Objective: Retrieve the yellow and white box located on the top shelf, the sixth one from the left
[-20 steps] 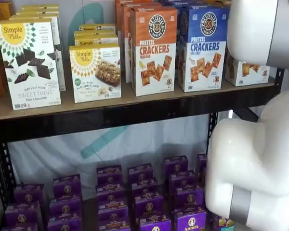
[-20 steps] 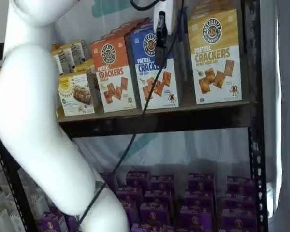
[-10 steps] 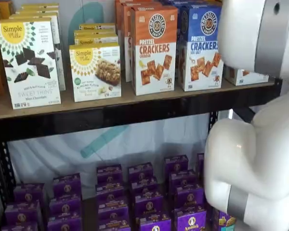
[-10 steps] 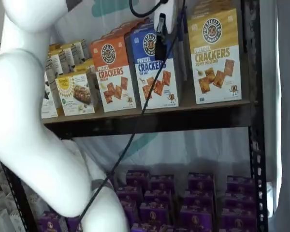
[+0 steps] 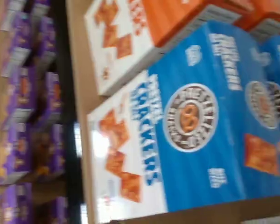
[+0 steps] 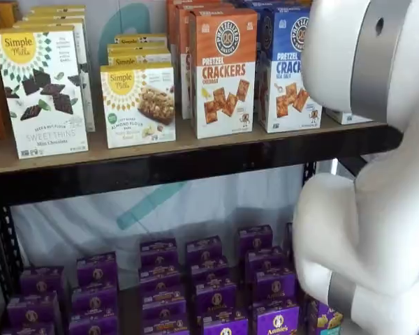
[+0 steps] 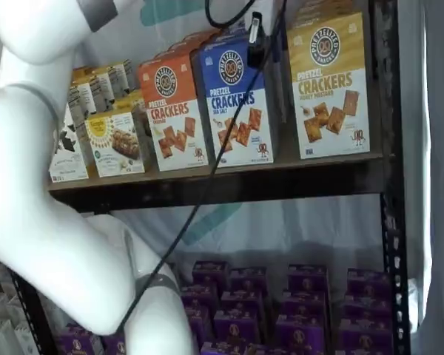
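Note:
The yellow and white box (image 7: 329,83) stands upright at the right end of the top shelf (image 7: 281,182), beside a blue pretzel cracker carton (image 7: 235,103). My gripper (image 7: 256,38) shows only as a black finger hanging from the view's upper edge with a cable, in front of the blue carton's upper right corner and left of the yellow box. I cannot tell whether it is open or shut. In a shelf view the white arm (image 6: 366,63) hides the yellow box. The wrist view shows the blue carton (image 5: 191,135) and an orange one (image 5: 144,32), not the yellow box.
An orange-topped cracker carton (image 6: 223,70) and white sunburst-logo cartons (image 6: 42,91) stand further left on the top shelf (image 6: 160,167). Purple boxes (image 6: 209,279) fill the lower shelf. A black upright (image 7: 388,148) borders the yellow box on the right.
The black finger has risen and shifted slightly right, toward the yellow box. In a shelf view the arm has moved left and covers more of the blue carton.

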`<state>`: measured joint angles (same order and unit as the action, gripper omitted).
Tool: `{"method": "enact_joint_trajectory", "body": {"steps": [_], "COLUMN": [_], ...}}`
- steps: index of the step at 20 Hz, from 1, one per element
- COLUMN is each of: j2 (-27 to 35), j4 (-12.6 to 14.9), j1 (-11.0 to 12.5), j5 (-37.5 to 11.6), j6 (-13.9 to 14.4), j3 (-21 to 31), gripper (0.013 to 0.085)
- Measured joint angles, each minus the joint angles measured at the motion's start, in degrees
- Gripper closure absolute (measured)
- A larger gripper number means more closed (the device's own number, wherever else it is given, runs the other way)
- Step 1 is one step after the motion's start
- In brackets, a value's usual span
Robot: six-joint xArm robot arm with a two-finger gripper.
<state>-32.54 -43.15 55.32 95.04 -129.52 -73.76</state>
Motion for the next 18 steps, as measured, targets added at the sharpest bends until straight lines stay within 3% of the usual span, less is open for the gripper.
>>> {"method": "enact_joint_trajectory", "body": {"steps": [3,6,9,18], "j2": [-1.5,-2.4,-1.8,2.4], "j4": [-2.1,-2.2,0.0,6.2], "j1": [-0.5,-2.3,-4.4,-8.3], "j5": [-5.5,-11.6,-15.6,-20.2], "j6": [-1.3,-3.1,-4.7,-5.7], "j3": [2.3,4.1,4.1,0.8], "gripper": [0.013,0.013,0.013,0.013]}}
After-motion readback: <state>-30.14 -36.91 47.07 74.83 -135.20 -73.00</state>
